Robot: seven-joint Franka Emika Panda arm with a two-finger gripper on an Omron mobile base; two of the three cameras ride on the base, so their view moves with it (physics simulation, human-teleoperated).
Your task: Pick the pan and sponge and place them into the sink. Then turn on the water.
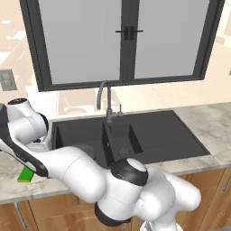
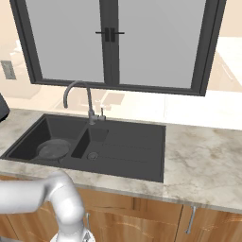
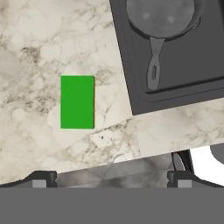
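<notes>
Jaws wide open, holding nothing, above the counter [image 3: 35, 52]. Sponge [image 3: 77, 102] lies flat at left-centre of hand view, just beside sink [image 3: 175, 87]; pan [image 3: 160, 17] already in basin, upper right. Next: centre over sponge, align w/ short sides, descend straight.

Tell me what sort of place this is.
A home kitchen, most likely: a black double-basin sink with a gooseneck faucet sits in a marble-look counter over wooden cabinets, under a dark-framed window.
</notes>
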